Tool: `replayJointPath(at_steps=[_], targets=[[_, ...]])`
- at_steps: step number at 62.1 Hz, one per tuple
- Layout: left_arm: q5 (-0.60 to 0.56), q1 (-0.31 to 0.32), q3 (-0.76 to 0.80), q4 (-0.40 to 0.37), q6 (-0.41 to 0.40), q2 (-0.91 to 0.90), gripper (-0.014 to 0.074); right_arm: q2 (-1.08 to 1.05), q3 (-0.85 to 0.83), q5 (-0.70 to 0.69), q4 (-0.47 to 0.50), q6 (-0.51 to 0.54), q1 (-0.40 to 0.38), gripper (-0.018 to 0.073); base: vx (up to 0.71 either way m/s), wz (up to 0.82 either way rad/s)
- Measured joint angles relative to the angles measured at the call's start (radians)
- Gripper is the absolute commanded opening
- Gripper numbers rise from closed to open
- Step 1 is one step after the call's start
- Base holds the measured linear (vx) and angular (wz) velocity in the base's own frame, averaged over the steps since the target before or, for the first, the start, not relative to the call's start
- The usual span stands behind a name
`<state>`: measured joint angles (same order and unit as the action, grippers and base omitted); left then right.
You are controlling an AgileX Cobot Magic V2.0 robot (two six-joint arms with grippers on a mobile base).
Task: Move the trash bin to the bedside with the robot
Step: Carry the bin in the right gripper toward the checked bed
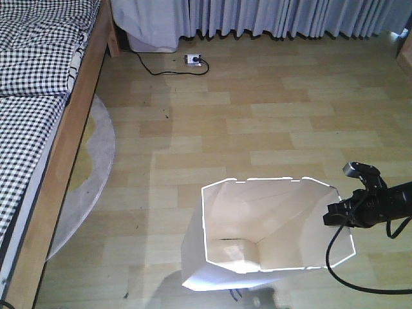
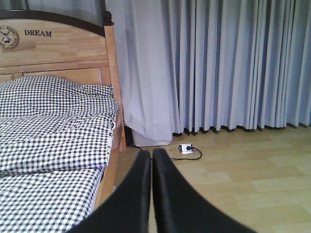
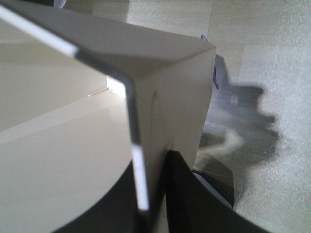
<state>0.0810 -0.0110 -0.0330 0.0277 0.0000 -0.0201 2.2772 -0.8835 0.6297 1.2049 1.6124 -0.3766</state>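
Bedside (image 1: 67,129): wooden frame, checked mattress cover, far left.
Trash bin (image 1: 257,225): lifted over mid-floor, well apart from bed.
Right gripper (image 1: 336,215): clamped across bin's right rim wall.
Left gripper (image 2: 151,162): pinched together, empty.
Handling: carry slowly bedward, grip firm; thin wall likely to flex.

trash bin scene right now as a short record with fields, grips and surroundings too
trash bin: open top up, held up off the wood floor
right end effector: clamped on the bin's rim wall, one finger inside, one outside
left end effector: shut, holding nothing
bed: left of the bin, apart from it, bare floor between
floor items: grey rug beside the bed, power strip near the curtains
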Motion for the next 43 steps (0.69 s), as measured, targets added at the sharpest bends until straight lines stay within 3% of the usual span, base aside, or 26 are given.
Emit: replayJointPath(at_steps=[43], targets=[[0.000, 0.000, 0.000, 0.000, 0.000, 0.000, -0.0006, 0.000, 0.000, 0.000, 0.000, 0.000, 0.000, -0.0003, 0.22, 0.00]])
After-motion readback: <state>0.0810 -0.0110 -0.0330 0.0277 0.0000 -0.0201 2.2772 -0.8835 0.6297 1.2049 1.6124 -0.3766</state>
